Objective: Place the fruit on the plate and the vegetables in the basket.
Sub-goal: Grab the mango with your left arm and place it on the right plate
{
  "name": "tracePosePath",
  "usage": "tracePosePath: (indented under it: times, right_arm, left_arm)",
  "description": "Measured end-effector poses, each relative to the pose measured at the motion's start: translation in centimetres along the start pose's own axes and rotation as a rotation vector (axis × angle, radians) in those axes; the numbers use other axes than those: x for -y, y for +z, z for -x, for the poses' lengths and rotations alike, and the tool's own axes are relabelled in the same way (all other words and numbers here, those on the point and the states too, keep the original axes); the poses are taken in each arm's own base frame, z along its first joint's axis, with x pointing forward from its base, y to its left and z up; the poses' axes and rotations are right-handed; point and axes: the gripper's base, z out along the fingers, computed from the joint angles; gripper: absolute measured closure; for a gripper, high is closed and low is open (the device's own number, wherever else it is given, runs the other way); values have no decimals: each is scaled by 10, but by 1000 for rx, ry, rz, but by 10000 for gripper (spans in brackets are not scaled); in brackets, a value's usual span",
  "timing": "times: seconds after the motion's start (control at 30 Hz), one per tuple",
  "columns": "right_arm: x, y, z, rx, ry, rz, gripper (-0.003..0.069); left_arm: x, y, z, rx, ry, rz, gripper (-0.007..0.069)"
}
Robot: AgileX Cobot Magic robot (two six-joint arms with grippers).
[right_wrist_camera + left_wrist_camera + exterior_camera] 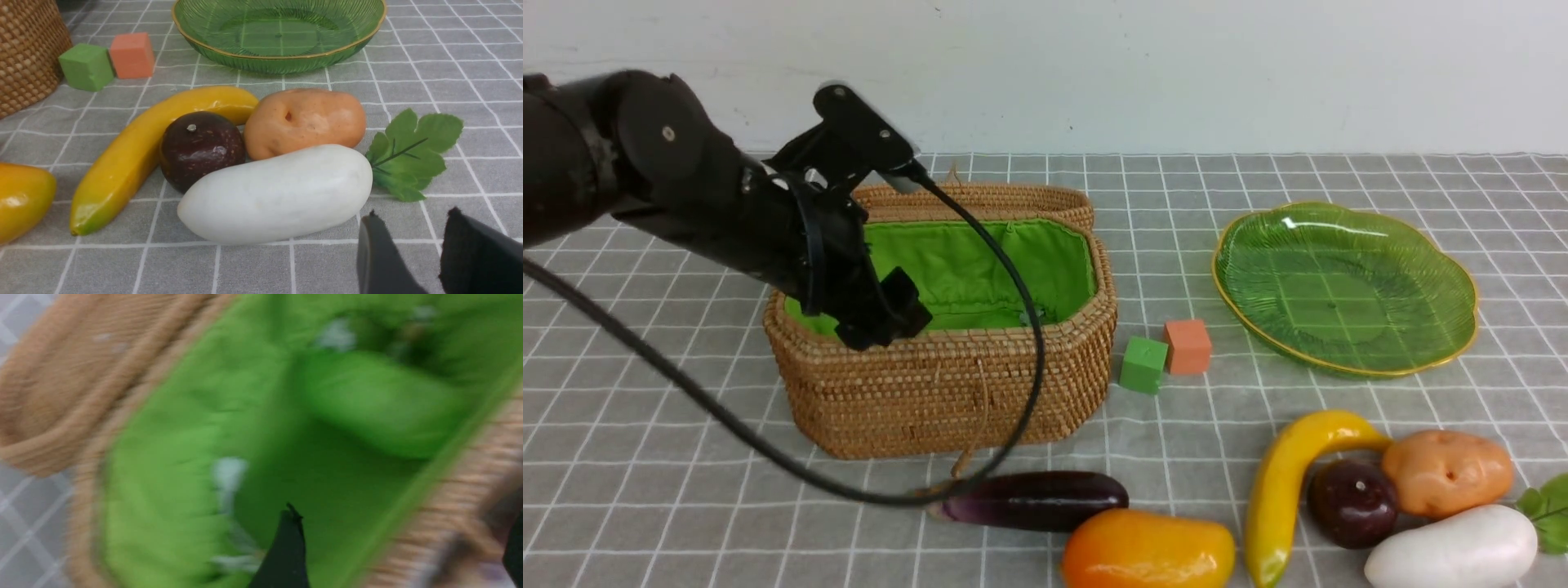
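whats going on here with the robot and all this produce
The left pincer hangs open over the basket, where a blurry light-green shape, likely the gourd, lies inside. The plate is bare. Eggplant, mango, banana, purple fruit, potato and radish sit on the cloth; the right pincer, open, hovers near the radish.

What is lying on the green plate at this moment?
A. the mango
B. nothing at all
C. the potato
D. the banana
B: the plate shows only bare green glass, while the banana, the mango and the potato all lie on the table, nearer to the robot.
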Motion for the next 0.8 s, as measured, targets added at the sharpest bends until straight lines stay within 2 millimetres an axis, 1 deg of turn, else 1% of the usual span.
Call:
tracePosePath:
  times: [0.03, 0.13, 0.17, 0.2, 0.27, 0.37, 0.4, 0.47, 0.53, 0.57, 0.6, 0.67, 0.7, 0.73, 0.77, 0.8]
  right_arm:
    - [0, 0, 0, 0, 0, 0, 417]
    - [0, 0, 0, 0, 0, 0, 417]
    - [0, 0, 0, 0, 0, 0, 417]
    - [0, 0, 0, 0, 0, 0, 417]
    - [0, 0, 0, 0, 0, 0, 417]
    - [0, 0, 0, 0, 0, 0, 417]
    - [0, 0, 0, 0, 0, 0, 417]
    - [0, 0, 0, 0, 0, 0, 417]
    - [0, 0, 0, 0, 0, 0, 417]
    - [0, 0, 0, 0, 0, 0, 417]
    - [0, 0, 0, 0, 0, 0, 417]
    - [0, 0, 0, 0, 0, 0, 417]
    - [0, 0, 0, 0, 0, 0, 417]
    - [0, 0, 0, 0, 0, 0, 417]
    - [0, 0, 0, 0, 0, 0, 417]
    - [0, 0, 0, 0, 0, 0, 417]
  left_arm:
    - [9, -5, 4, 8, 4, -31, 8]
    - [49, -14, 18, 23, 30, -182, 40]
    - [55, -13, 20, 25, 40, -195, 40]
    - [76, -12, 27, 38, 82, -251, 45]
    - [100, -7, 35, 53, 146, -293, 47]
    - [126, 2, 44, 94, 216, -307, 45]
    - [128, 3, 44, 92, 222, -310, 44]
    - [147, 14, 50, 124, 300, -287, 30]
    - [156, 22, 54, 148, 377, -248, 17]
    - [156, 22, 54, 154, 376, -244, 16]
    - [162, 27, 57, 180, 437, -207, 7]
    - [168, 32, 58, 187, 485, -194, -3]
    - [168, 32, 58, 188, 485, -194, -3]
    - [173, 36, 57, 174, 504, -203, -6]
    - [174, 37, 56, 170, 505, -206, -6]
    - [178, 44, 52, 129, 517, -231, -7]
